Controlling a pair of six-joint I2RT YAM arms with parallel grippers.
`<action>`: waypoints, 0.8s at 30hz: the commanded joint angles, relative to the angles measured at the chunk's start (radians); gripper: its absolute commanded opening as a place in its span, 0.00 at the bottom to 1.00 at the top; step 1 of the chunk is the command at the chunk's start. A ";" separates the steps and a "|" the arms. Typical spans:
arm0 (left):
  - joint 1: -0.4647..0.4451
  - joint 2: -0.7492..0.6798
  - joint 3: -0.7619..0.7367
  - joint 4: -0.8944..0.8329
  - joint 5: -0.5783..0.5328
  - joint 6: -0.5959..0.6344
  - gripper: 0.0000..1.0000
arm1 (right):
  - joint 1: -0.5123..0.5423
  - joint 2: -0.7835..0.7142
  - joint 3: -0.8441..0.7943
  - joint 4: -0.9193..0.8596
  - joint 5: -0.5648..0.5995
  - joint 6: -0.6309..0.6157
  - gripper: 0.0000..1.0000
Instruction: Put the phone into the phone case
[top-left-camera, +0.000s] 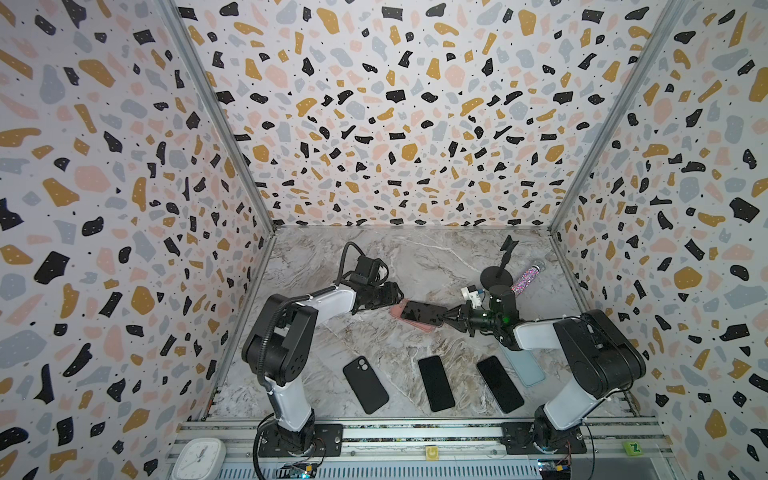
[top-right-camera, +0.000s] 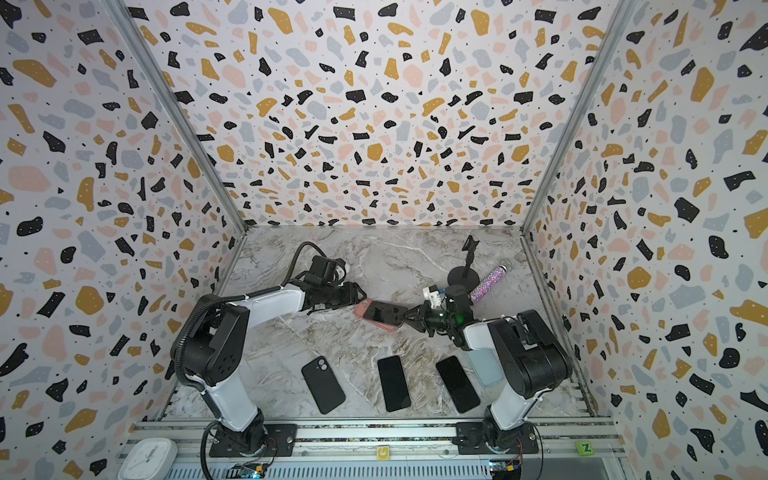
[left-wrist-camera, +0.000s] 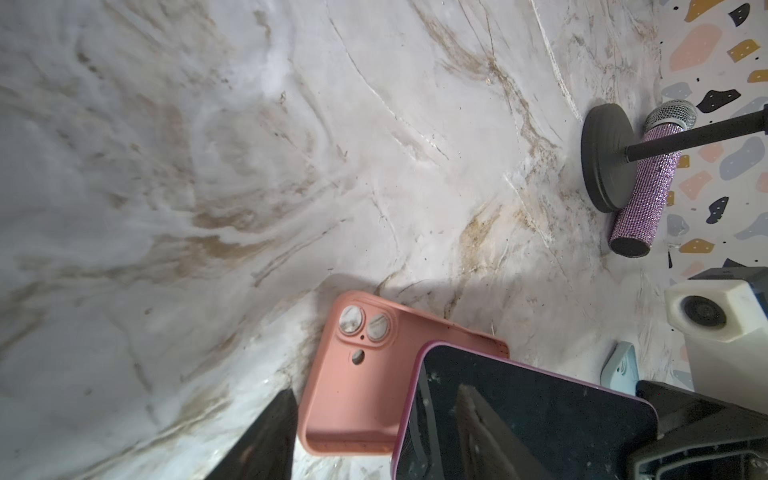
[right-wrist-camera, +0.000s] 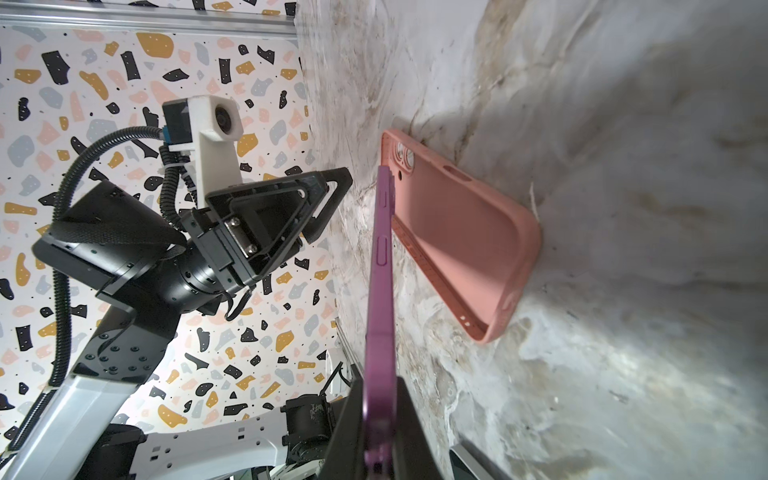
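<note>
A salmon-pink phone case (top-left-camera: 395, 311) lies open side up on the marble table in both top views (top-right-camera: 360, 310). My right gripper (top-left-camera: 444, 316) is shut on the near end of a purple-edged phone (top-left-camera: 422, 312) with a black screen. It holds the phone tilted just above the case, the far end lower. In the right wrist view the phone (right-wrist-camera: 380, 270) shows edge-on, its far end overlapping the case (right-wrist-camera: 457, 232). My left gripper (top-left-camera: 397, 297) stands open and empty at the phone's far end. One of its fingers (left-wrist-camera: 262, 440) lies beside the case (left-wrist-camera: 353, 399).
Near the front edge lie a black case (top-left-camera: 365, 384) and two black phones (top-left-camera: 436, 383) (top-left-camera: 500, 384). A pale blue case (top-left-camera: 528, 370) sits partly under the right arm. A black stand (top-left-camera: 496, 274) and a glittery microphone (top-left-camera: 525, 276) are at the back right.
</note>
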 joint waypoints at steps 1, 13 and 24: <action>0.004 0.018 -0.015 0.051 0.041 -0.014 0.63 | 0.005 -0.003 0.044 0.049 -0.025 -0.021 0.00; 0.009 0.081 -0.008 0.064 0.060 0.002 0.65 | 0.007 0.036 0.062 0.009 0.003 -0.074 0.00; 0.009 0.092 -0.009 0.071 0.084 0.000 0.58 | -0.003 0.078 0.074 -0.019 0.008 -0.108 0.00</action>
